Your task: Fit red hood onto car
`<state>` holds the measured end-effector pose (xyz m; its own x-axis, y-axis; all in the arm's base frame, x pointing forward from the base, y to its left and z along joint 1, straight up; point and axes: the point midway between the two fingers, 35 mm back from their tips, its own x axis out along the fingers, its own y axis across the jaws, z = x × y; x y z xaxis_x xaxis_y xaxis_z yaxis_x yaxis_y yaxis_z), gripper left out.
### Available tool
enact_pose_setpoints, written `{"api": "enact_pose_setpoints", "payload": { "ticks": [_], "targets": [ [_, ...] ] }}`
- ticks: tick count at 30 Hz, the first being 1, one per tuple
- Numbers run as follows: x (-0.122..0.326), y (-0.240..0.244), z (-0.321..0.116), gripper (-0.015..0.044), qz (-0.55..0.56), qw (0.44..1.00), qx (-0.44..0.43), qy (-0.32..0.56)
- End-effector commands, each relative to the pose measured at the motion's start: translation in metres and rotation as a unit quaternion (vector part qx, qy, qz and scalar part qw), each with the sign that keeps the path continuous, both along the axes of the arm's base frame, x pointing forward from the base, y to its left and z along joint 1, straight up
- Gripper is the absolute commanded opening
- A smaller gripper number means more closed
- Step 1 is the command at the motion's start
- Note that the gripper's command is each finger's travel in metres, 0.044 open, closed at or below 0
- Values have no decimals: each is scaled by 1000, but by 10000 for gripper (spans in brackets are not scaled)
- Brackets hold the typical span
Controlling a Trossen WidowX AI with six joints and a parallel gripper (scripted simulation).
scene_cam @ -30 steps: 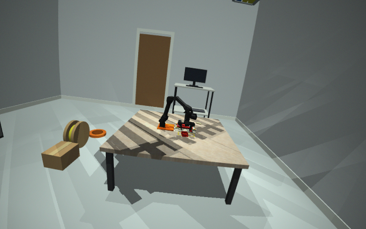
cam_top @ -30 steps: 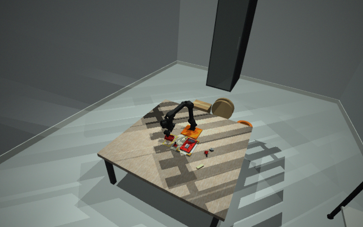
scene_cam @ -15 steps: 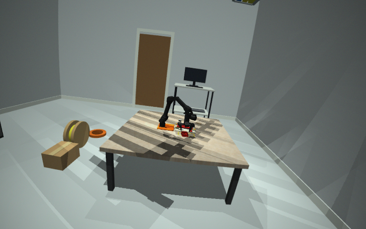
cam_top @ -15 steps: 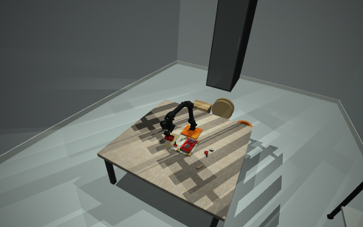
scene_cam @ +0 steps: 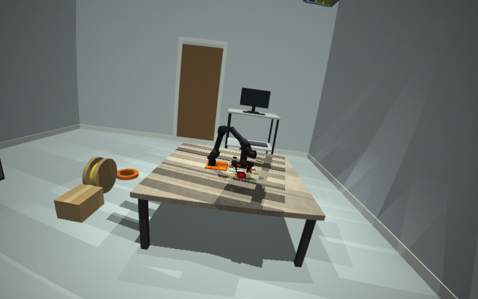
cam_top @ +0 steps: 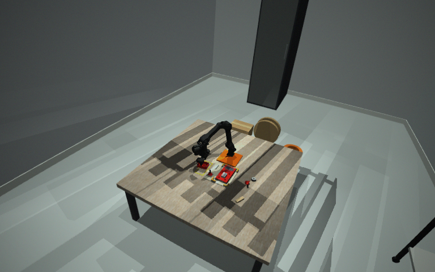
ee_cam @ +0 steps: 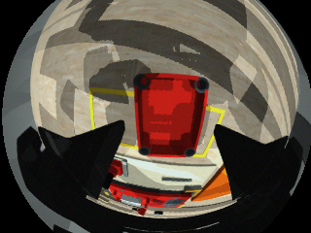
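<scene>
Arm: the black six-joint arm rose from a flat orange base plate, bent at a high elbow, and came down on the far side with its forearm sloping toward the hood.
Wrist: it was turned downward, so that the black parallel-jaw gripper pointed at the table.
Fingers: they stood wide apart with nothing between them; in the wrist view one tip appeared on each side of the hood.
Hood: the red shell with dark round corner bosses lay below the gripper on the wood-plank table, off the car.
Outline: a thin yellow outline showed around part of the hood, which overlapped its far edge.
Chassis: the red toy car chassis sat beside the hood's spot, the grey engine block on its deck.
Pegs: too small to tell.
</scene>
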<state>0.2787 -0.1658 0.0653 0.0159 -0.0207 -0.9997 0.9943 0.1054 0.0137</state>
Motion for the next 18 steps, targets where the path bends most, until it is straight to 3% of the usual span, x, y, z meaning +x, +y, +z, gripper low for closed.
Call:
{"api": "enact_pose_setpoints", "payload": {
  "ticks": [1,18],
  "targets": [
    [1,0,-2,440,2,1000,1,-2],
    [1,0,-11,440,2,1000,1,-2]
  ]
}}
